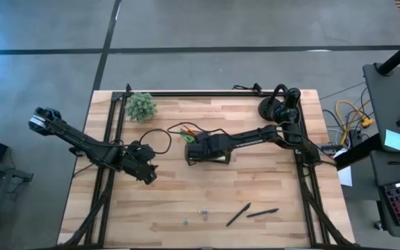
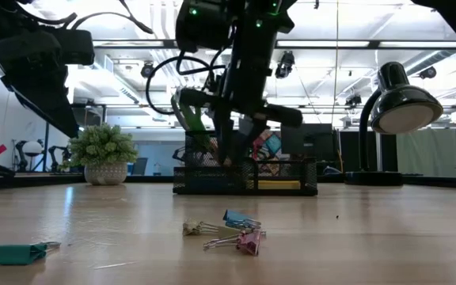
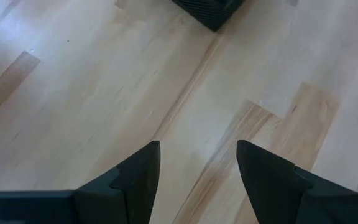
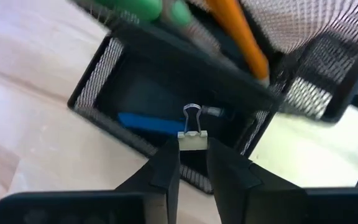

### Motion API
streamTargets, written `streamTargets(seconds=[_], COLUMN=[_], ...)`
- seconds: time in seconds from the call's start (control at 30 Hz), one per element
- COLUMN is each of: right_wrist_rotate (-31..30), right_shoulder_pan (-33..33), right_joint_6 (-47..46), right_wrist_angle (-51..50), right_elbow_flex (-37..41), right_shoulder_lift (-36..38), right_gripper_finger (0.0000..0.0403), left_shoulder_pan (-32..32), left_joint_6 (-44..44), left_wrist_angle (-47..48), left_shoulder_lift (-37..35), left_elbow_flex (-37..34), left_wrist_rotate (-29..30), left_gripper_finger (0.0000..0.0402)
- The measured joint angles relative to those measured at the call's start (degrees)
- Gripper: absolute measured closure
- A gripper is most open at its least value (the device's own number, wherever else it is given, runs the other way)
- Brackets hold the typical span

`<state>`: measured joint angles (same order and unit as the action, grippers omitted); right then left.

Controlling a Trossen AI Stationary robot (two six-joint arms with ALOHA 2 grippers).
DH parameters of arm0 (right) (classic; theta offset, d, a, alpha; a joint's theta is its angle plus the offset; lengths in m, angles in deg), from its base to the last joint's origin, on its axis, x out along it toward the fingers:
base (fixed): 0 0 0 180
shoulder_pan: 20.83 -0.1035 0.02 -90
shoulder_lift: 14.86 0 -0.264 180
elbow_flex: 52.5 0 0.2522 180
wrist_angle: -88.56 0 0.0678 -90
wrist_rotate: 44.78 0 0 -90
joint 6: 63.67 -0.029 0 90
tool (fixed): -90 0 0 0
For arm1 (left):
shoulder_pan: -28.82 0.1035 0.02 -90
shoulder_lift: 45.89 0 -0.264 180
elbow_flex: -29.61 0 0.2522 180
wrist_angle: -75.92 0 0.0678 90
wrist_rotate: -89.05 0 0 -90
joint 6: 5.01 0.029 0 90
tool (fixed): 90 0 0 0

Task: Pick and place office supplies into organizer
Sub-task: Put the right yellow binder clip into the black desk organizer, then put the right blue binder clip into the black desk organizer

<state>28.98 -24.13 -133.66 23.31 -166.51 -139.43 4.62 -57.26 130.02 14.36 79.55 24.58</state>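
Observation:
The black mesh organizer [image 1: 212, 150] stands mid-table, with green scissors handles [image 4: 148, 7] and an orange pencil [image 4: 241, 34] upright in it, a blue piece [image 4: 146, 123] in a low compartment and a yellow pad [image 4: 303, 152] beside that. My right gripper [image 4: 192, 149] hangs over the low compartment, shut on a pale binder clip [image 4: 192, 140]. Two black pens [image 1: 248, 214] and small clips [image 1: 201, 212] lie near the table's front edge. My left gripper [image 3: 197, 155] stands open above bare wood, left of the organizer. My right gripper pinches the binder clip's pale body [image 4: 192, 142] between its two fingertips, coming steeply from above. The clip's wire handles [image 4: 192, 114] stick out beyond the fingers toward the compartment. The clip hangs clear, above the compartment's open top.
A small potted plant [image 1: 141, 106] stands at the far left and a black desk lamp [image 1: 280, 104] at the far right. Loose binder clips [image 2: 232, 231] and a green one [image 2: 13, 253] lie at the table's front. Bare wood spreads around the organizer's near side.

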Motion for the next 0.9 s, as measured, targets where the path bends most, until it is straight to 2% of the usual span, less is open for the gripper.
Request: streamTargets(seconds=[0.1,0.3,0.47,0.77,0.9], right_wrist_rotate=[-1.7,-1.5,-0.9,-4.6,-5.0], right_shoulder_pan=[0.3,0.5,-1.3,-9.3,-13.4], right_joint_6=[0.7,0.6,1.6,2.6,-0.4], right_wrist_angle=[0.0,0.2,-1.2,-7.4,-14.6], right_elbow_flex=[0.0,-0.1,-2.5,-9.1,-11.1], right_shoulder_lift=[-0.1,-0.1,0.7,1.9,2.3], right_gripper_finger=[0.0309,0.0255,0.0226,0.0216,0.0216], left_shoulder_pan=[0.0,0.0,0.0,0.0,0.0], left_joint_6=[0.0,0.0,-0.1,0.3,0.3], left_wrist_angle=[0.0,-0.4,-0.5,-0.9,-0.9], left_shoulder_lift=[0.1,0.1,0.1,0.1,0.1], left_elbow_flex=[0.0,0.0,0.0,0.0,0.0], left_wrist_rotate=[0.0,0.0,0.0,0.0,0.0], left_gripper_finger=[0.0203,0.0203,0.0203,0.0203,0.0203])
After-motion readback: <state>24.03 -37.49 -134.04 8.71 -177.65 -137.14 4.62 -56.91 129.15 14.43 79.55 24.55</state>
